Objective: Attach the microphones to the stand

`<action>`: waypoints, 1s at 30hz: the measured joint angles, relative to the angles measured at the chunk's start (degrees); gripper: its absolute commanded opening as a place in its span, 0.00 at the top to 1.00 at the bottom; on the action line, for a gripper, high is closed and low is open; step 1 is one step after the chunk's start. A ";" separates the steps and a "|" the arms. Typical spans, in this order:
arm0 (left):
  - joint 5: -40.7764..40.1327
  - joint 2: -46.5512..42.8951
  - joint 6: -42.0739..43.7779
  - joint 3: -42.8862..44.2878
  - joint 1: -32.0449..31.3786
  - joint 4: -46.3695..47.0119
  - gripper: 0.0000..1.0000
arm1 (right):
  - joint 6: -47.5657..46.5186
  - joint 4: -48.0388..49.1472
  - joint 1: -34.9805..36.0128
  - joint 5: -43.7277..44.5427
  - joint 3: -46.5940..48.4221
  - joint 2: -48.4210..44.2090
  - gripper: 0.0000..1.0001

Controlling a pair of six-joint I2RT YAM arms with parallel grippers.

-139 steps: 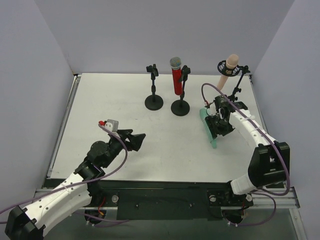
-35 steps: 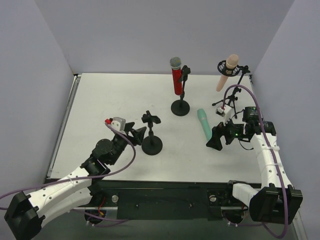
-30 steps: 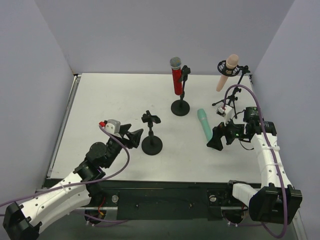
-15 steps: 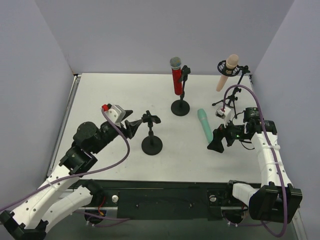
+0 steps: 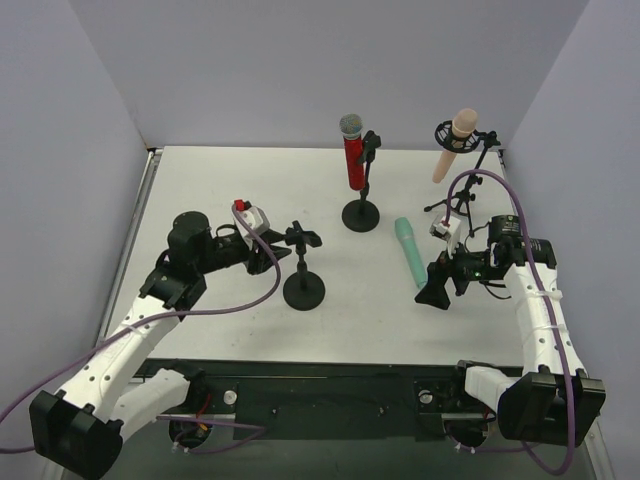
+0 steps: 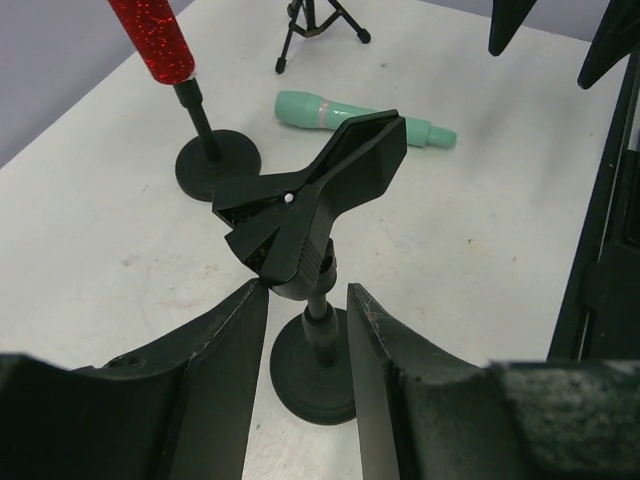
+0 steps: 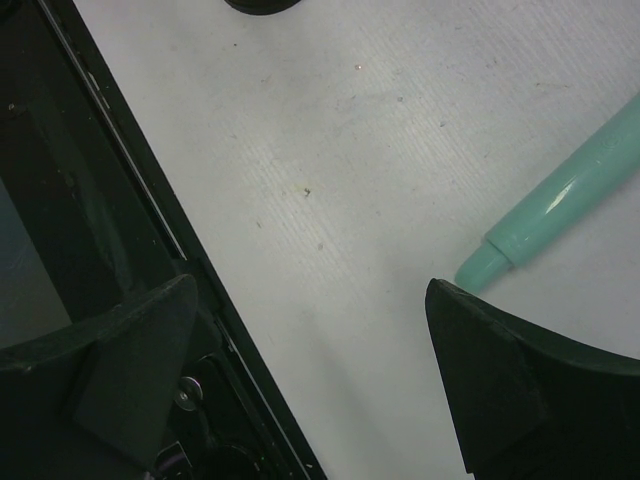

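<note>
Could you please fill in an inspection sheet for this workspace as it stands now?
Surface: white table, faintly speckled.
Job's things: red microphone clipped upright in the round-base stand; peach-pink microphone held in the tripod stand; mint green microphone lying flat on the table; empty clip stand upright.
Clutter: nothing seen.
Grippers: left gripper open, fingertips just short of the empty clip stand's head; right gripper open, holding nothing, beside the mint green microphone's handle end.
Cables: purple cable looping along the left arm, another along the right.
Surroundings: pale lilac walls on three sides; black rail at the near edge.
</note>
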 measured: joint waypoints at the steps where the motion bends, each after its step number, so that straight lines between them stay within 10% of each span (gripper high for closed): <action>1: 1.22 0.98 -0.20 0.00 -0.02 0.70 0.53 | -0.24 -0.26 0.00 -0.11 0.13 0.00 0.08; 22: 0.83 2.43 -1.51 -1.09 0.04 7.80 0.54 | -1.46 -1.95 0.00 -0.83 0.31 1.03 0.08; 30: 2.40 3.10 -3.10 -1.09 -0.26 8.24 1.00 | -1.90 -2.43 0.00 -0.83 0.42 1.11 0.08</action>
